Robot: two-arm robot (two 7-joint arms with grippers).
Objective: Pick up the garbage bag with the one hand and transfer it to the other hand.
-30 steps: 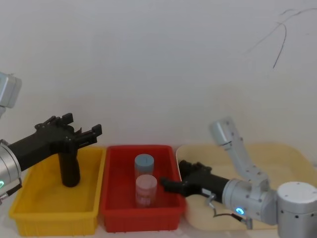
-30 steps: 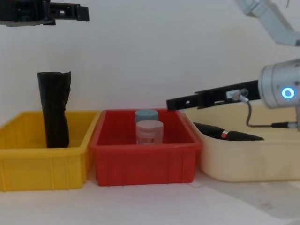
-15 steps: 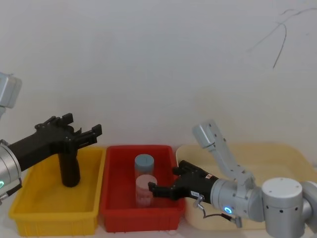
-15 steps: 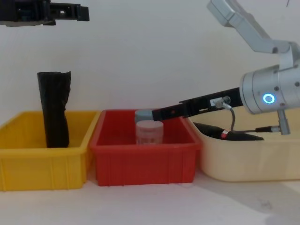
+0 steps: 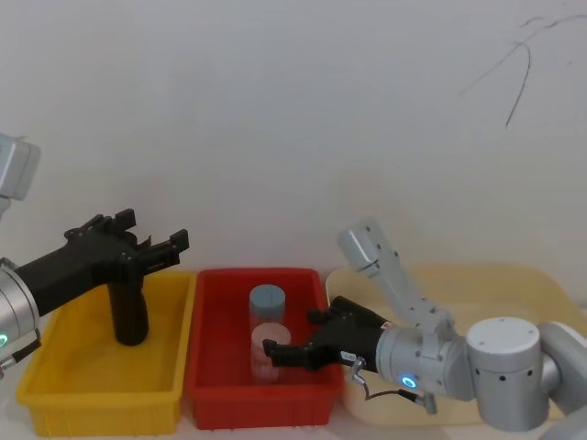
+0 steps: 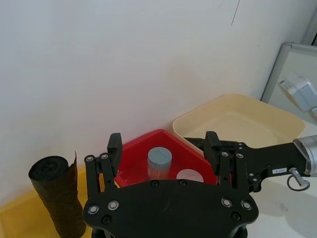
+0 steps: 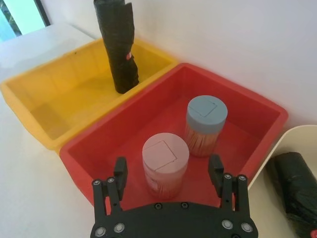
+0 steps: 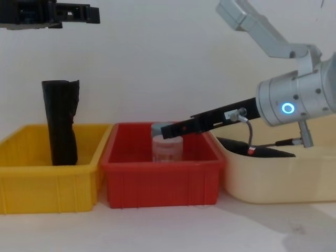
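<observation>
Three bins sit side by side on the white worktop (image 8: 157, 231): a yellow bin (image 8: 47, 184) on the robot's left, a red bin (image 8: 163, 184) in the middle and a cream tub (image 8: 278, 181) on its right. The right gripper (image 5: 275, 350) (blue ring light) reaches low across the red bin, its jaws apart and holding nothing, the tips close over a pink-lidded cup (image 7: 165, 163). Just behind that cup stands a blue-lidded cup (image 7: 206, 124). A second black roll (image 8: 262, 151) lies in the cream tub. The garbage bag (image 8: 62, 123) stands upright in the yellow bin. High over it, well clear, hangs the left gripper (image 5: 156, 229), jaws apart and empty.
</observation>
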